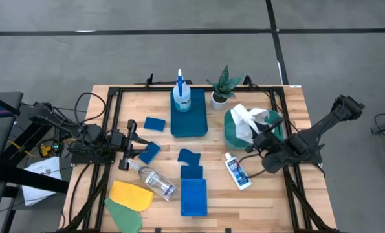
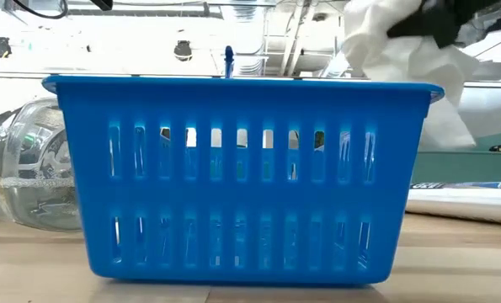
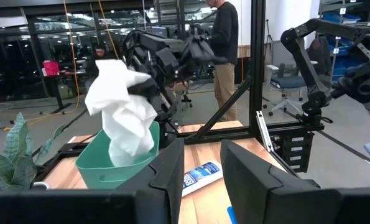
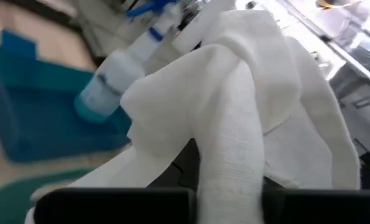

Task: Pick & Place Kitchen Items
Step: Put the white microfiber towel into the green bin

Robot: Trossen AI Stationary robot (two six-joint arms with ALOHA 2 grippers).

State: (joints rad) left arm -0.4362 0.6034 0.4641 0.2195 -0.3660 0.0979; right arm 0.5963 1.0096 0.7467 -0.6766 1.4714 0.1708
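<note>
The right gripper [image 1: 262,134] is pinching the white cloth [image 1: 244,120] over the teal tub [image 1: 231,134], probably for dropping in (left gripper [image 1: 131,144] is idling part-open, holding nothing).

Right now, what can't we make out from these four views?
- Low view: the blue basket fills the picture and hides most of the table behind it; of the spray bottle, only the tip shows over its rim.
- Right wrist view: the white cloth covers the right gripper's own jaws, so the grip itself is hidden.
- High view: inside of the teal tub is hidden by the cloth.
- White bottle: label too small to read.
</note>
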